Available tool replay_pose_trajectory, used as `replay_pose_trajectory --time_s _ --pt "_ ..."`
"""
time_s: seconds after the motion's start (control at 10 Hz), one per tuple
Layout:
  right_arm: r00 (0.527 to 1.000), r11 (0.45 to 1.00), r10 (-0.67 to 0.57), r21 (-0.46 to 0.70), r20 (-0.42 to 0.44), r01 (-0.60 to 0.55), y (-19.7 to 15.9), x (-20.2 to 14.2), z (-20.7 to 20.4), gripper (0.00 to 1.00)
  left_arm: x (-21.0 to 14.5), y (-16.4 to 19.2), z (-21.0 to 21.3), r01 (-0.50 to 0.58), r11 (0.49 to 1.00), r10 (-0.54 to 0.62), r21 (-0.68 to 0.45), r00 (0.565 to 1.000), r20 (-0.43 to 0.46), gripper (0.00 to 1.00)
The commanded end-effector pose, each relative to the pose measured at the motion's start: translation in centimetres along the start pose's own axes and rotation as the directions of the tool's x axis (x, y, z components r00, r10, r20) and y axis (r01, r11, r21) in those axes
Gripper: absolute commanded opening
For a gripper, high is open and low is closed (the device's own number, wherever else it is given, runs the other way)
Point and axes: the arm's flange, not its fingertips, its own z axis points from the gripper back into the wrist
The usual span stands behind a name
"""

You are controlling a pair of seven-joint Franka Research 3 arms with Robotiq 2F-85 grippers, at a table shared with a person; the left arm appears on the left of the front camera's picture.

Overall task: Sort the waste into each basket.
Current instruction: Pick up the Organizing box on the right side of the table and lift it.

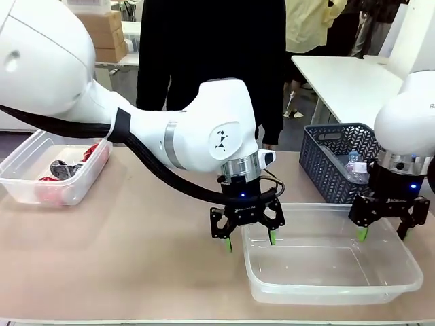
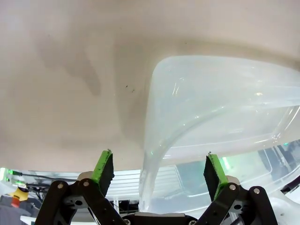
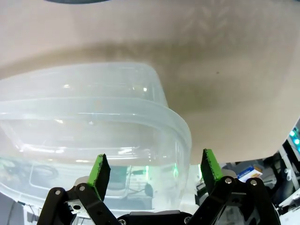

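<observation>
One clear basket stands empty at the front right of the table. My left gripper hangs open over its left rim, one finger outside and one inside. In the left wrist view the basket's rounded corner lies between the green pads of the left gripper. My right gripper is open astride the right rim. In the right wrist view that rim runs between the fingers of the right gripper. A second clear basket at the far left holds red and black cans.
A dark grey mesh basket behind the right clear basket holds a clear bottle. A person in black stands at the far side. A white table is at the back right. Bare tabletop lies between the two clear baskets.
</observation>
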Motion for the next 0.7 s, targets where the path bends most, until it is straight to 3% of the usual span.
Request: replay_pose_trajectory --time_s 0.0,0.1,0.2,0.3,0.4,0.5,0.6 --pt "0.999 1.0 -0.002 -0.01 0.049 0.003 -1.9 -7.5 -7.21 0.94 -0.12 0.11 0.42 -0.029 1.0 0.029 -0.003 0.999 0.021 1.0" --pt "0.999 1.0 -0.009 -0.009 0.034 0.009 -1.92 -7.43 -7.27 0.42 -0.09 0.12 0.43 -0.03 1.0 0.03 -0.001 0.999 0.024 0.44" --pt "1.0 1.0 -0.003 -0.007 0.027 0.003 -1.92 -7.43 -7.31 0.36 -0.06 0.19 0.4 -0.033 0.999 0.033 0.0 0.999 0.023 0.41" --pt "1.0 1.0 -0.003 -0.002 0.029 0.003 -2.04 -7.45 -7.26 0.0 -0.08 0.21 0.43 -0.034 0.999 0.034 -0.003 0.999 0.031 0.0" --pt "1.0 1.0 -0.008 -0.002 0.028 0.008 -2.24 -7.48 -7.26 0.0 -0.08 0.22 0.46 -0.032 0.999 0.032 -0.007 0.999 0.042 0.0" --pt "0.999 1.0 -0.017 -0.001 0.028 0.017 -2.51 -7.54 -7.21 0.0 -0.09 0.28 0.55 -0.035 0.999 0.036 -0.008 0.998 0.054 0.24" --pt "0.999 1.0 -0.019 0.002 0.026 0.019 -2.59 -7.59 -7.22 0.15 -0.12 0.35 0.64 -0.038 0.999 0.039 -0.005 0.997 0.062 0.14"
